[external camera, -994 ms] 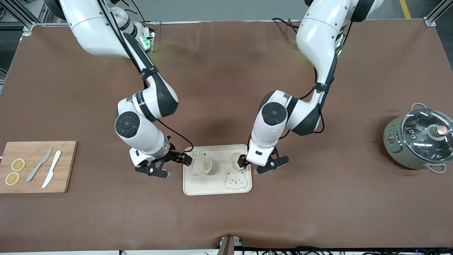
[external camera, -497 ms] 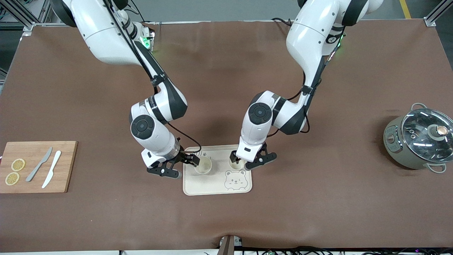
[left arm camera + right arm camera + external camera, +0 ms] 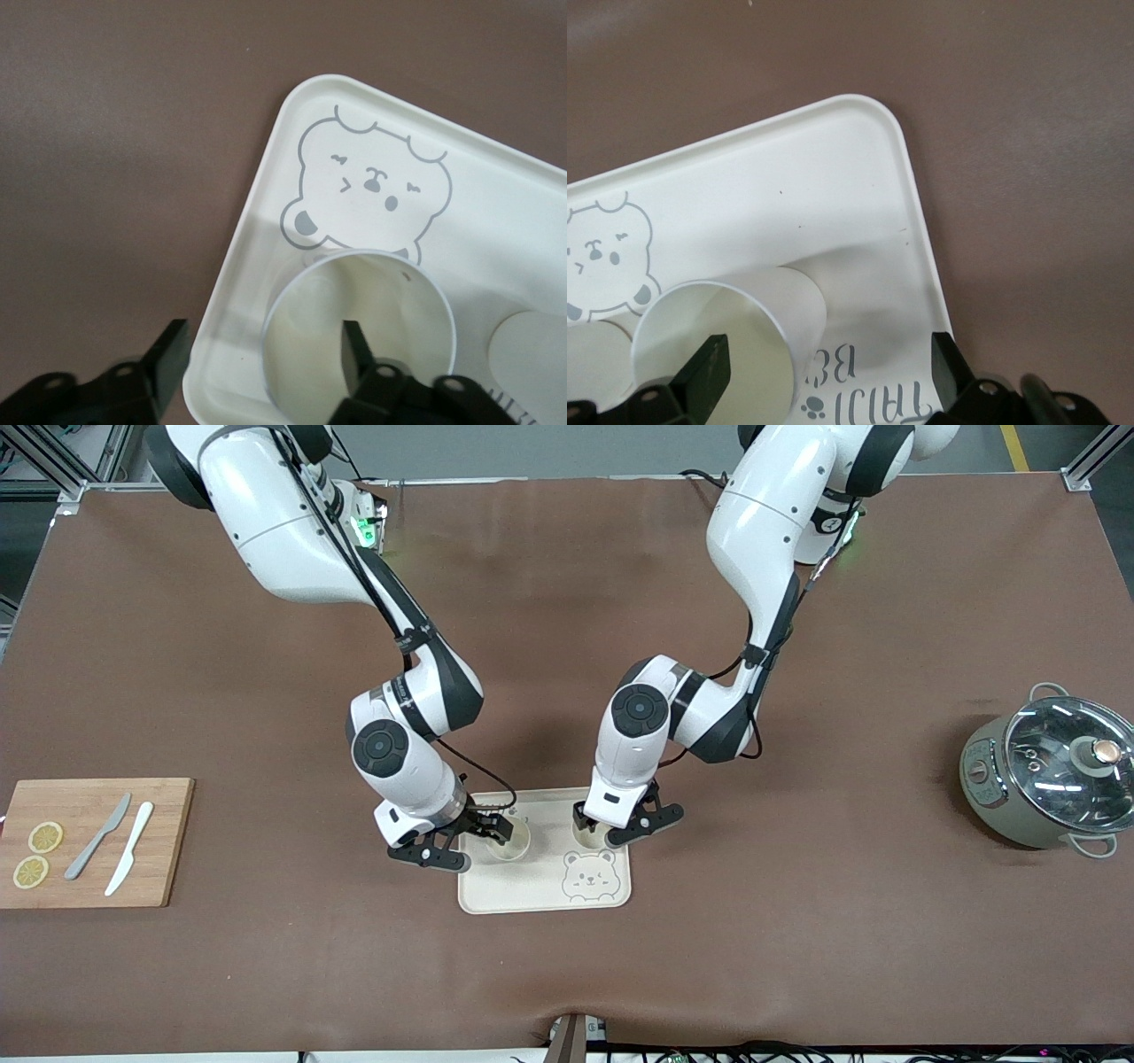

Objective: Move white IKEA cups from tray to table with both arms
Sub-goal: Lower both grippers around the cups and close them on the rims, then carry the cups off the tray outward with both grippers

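Two cream-white cups stand upright on the bear-printed tray (image 3: 532, 890). My right gripper (image 3: 485, 848) is open at the cup (image 3: 516, 845) nearer the right arm's end. In the right wrist view the gripper (image 3: 826, 365) has one finger inside that cup (image 3: 744, 310) and the other at the tray's rim (image 3: 921, 257). My left gripper (image 3: 595, 830) is open at the other cup (image 3: 586, 838). In the left wrist view the gripper (image 3: 261, 354) has one finger inside this cup (image 3: 390, 292) and the other outside the tray (image 3: 257, 204).
A wooden cutting board (image 3: 168, 841) with two lemon slices (image 3: 37, 854), a grey knife (image 3: 97, 836) and a white knife (image 3: 129, 848) lies toward the right arm's end. A grey pot with a glass lid (image 3: 1045, 771) stands toward the left arm's end.
Both grippers have moved in over the tray from its two ends, each coming to its cup with one finger inside it. The cups and tray have not moved.
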Controlling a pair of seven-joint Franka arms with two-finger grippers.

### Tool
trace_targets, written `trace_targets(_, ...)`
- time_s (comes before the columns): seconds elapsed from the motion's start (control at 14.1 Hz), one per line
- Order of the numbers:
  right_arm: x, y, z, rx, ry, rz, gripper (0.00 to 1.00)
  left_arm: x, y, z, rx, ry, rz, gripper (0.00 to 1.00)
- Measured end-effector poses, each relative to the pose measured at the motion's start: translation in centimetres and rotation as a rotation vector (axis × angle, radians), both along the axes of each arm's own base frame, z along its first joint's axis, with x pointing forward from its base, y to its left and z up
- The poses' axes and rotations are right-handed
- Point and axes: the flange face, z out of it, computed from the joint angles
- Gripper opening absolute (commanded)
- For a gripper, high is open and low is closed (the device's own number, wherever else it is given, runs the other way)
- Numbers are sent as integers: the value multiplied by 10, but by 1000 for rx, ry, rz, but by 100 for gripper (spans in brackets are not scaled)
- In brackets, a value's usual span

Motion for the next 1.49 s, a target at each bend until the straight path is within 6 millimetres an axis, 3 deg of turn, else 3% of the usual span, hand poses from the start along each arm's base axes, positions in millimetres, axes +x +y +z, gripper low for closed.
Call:
trace_targets(0.07, 0, 1, -6, 2, -4, 0, 100, 0, 0, 0, -1, -1, 3, 0)
trace_targets(0.5, -1, 1, -19, 1, -7, -1, 97, 3, 0, 5, -4, -10, 6, 0)
trace_targets(0.85, 0, 3, -18, 3, -9, 0, 28, 14, 7, 18, -13, -35, 19, 0)
trace_targets(1.07, 1, 3, -20, 3, -8, 0, 4, 25, 19, 34, -12, -48, 40, 0)
trace_targets(1.14, 1, 3, -22, 2, -7, 0, 0, 30, 27, 42, -9, -45, 52, 0)
trace_targets(1.49, 1, 3, -22, 2, -8, 0, 0, 56, 78, 66, 21, -18, 48, 0)
